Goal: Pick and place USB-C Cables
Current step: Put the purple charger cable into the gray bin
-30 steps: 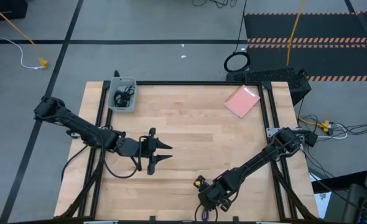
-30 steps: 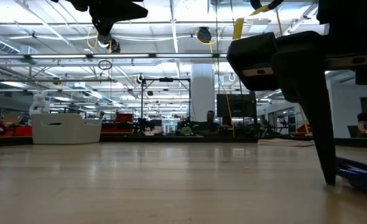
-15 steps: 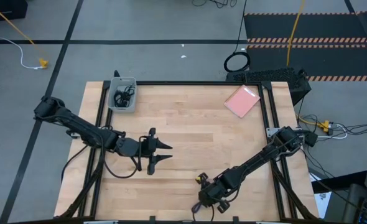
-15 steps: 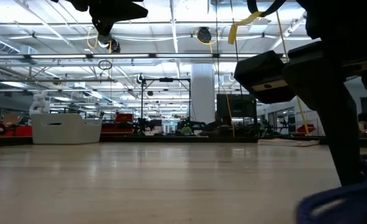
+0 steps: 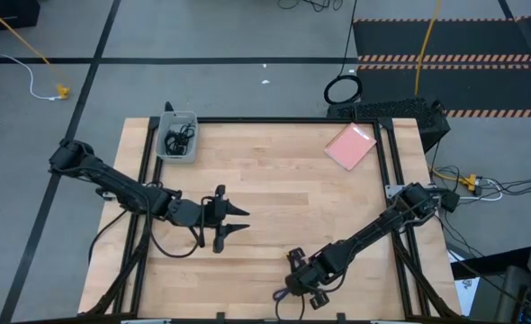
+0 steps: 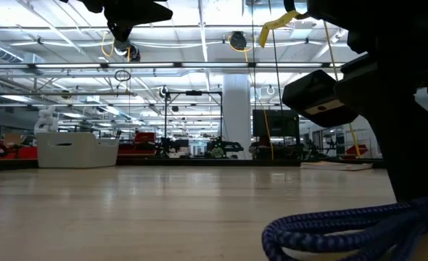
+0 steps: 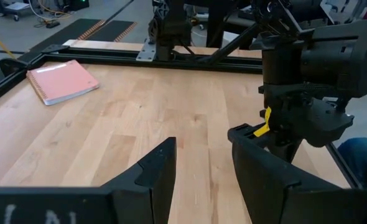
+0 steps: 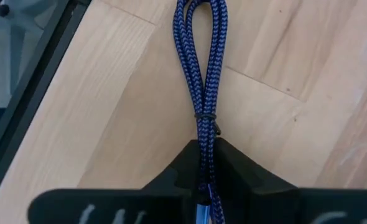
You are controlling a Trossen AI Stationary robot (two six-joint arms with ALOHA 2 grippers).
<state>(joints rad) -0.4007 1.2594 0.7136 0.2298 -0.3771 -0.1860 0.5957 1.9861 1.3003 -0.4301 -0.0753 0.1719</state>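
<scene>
- Pinching the blue-purple cable (image 8: 201, 81), the right gripper (image 8: 203, 163) had its jaws closed on the bundle, low at the table's (image 5: 283, 180) near edge.
- Left gripper (image 5: 232, 220) hovered mid-table, jaws spread, empty.
- Risk: loose loops could slip out or snag while carried toward the bin (image 5: 176, 137) holding black cables (image 5: 177, 138).

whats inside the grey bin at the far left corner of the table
The grey bin holds a tangle of black cables. How many there are, and anything beneath them, cannot be made out.
</scene>
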